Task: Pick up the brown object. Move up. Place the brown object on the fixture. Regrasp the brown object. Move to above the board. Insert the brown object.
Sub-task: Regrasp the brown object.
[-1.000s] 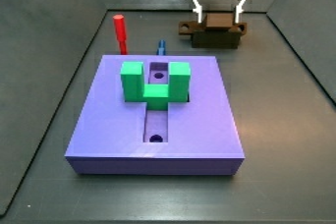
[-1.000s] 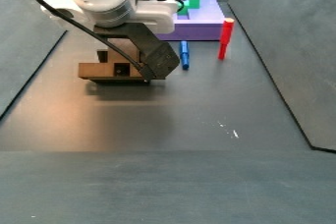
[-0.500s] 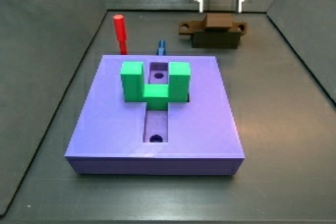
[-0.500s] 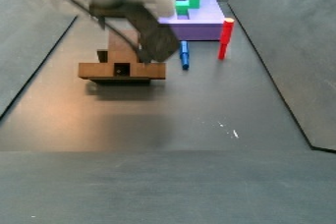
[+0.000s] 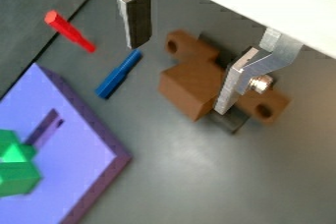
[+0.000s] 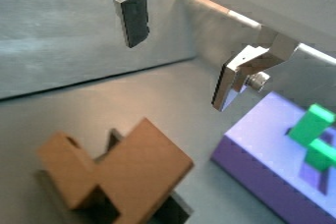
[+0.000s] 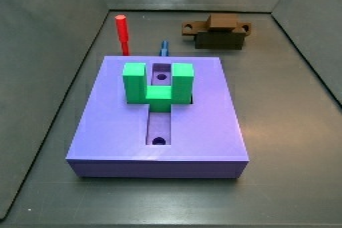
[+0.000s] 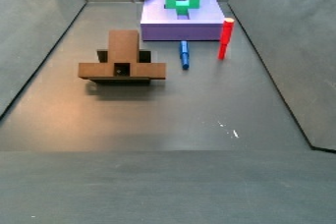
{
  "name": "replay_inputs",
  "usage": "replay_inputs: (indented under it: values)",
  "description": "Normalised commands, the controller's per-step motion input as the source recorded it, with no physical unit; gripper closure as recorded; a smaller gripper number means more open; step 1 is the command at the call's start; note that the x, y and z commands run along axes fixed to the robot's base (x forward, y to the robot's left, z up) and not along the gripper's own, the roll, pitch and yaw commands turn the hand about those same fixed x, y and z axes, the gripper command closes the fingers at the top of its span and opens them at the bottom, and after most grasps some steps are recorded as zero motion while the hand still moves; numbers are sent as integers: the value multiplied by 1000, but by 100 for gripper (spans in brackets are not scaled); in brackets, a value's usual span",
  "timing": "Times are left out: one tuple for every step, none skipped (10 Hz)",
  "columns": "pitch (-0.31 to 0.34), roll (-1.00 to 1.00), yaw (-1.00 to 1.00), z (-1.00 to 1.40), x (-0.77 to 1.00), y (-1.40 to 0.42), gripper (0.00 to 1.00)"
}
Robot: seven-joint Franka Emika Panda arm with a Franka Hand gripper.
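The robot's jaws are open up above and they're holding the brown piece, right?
Not quite. The gripper is up above with jaws open, but it holds nothing. Both wrist views show bare fingers with only air between them. The brown object sits on the fixture below.

Lab test bench: walled grey floor (image 7: 287, 122)

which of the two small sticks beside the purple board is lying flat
The blue stick lies flat on the floor. The red peg beside it stands upright. The gripper, open and empty, hangs above the brown object.
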Motion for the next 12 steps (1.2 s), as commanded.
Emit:
replay_inputs:
  values:
    - [134,1000,97,231,0,-66,0]
    - [177,1000,0,117,0,-74,0]
    - [163,1000,-146,0,0,-71,0]
    - [66,1000,-34,-74,0,-134,0]
    - [20,1000,0,-54,0,-183,0]
    - [37,1000,0,-43,94,-29,0]
    - [0,1000,-43,-91,0,-71,0]
    - [0,1000,0,-206,0,-109,0]
    - [0,1000,0,-146,0,-140,0]
    - [0,1000,0,-117,0,-129,0]
    - [0,1000,0,-100,0,-143,0]
    - [0,1000,0,-114,0,-160,0]
